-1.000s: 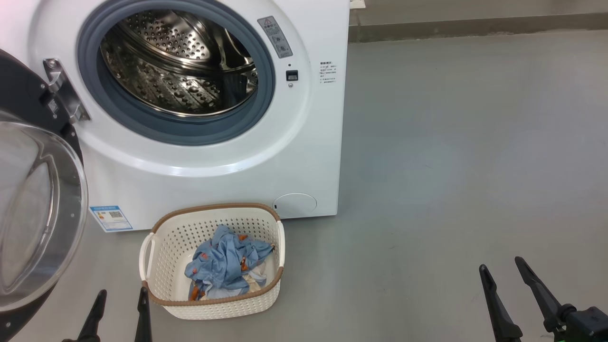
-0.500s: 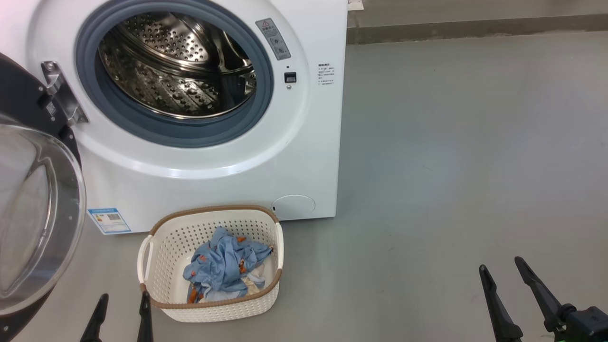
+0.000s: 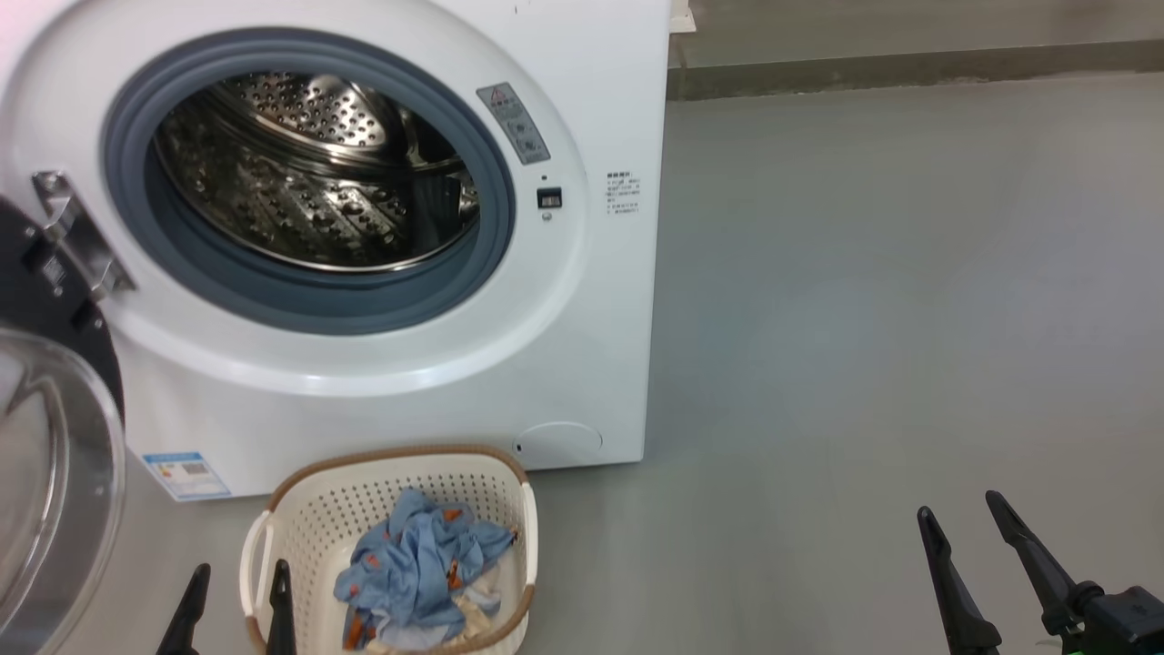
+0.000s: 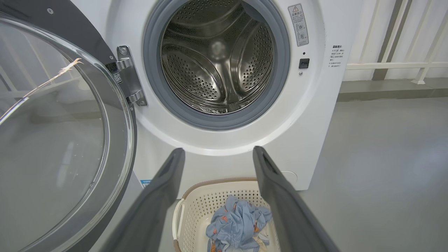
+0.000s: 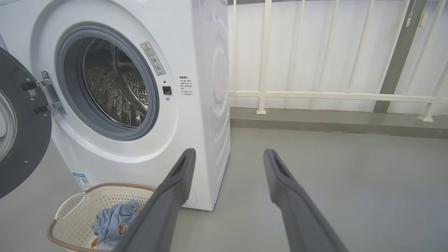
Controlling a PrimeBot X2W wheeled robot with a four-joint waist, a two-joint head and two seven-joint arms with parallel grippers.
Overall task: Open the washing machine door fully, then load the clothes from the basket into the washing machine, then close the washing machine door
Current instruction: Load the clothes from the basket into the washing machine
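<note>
The white washing machine (image 3: 582, 300) stands open, its steel drum (image 3: 309, 173) bare inside the blue-grey ring. Its door (image 3: 45, 482) with the glass bowl hangs swung out at the left; in the left wrist view the door (image 4: 52, 133) is close on the left. On the floor in front sits the cream basket (image 3: 300, 528) holding the light blue clothes (image 3: 418, 564). My left gripper (image 3: 236, 582) is open at the basket's left rim, nothing between its fingers. At the lower right my right gripper (image 3: 959, 509) is open over bare floor. Basket (image 5: 66, 224) and clothes (image 5: 112, 220) also appear in the right wrist view.
Grey floor (image 3: 864, 318) stretches to the right of the machine. A low kerb (image 3: 909, 64) runs along the back, with a white railing (image 5: 332, 94) above it in the right wrist view.
The whole head picture has shifted: machine and basket sit lower and a little further left, so the camera has moved. Both grippers keep their places and stay open.
</note>
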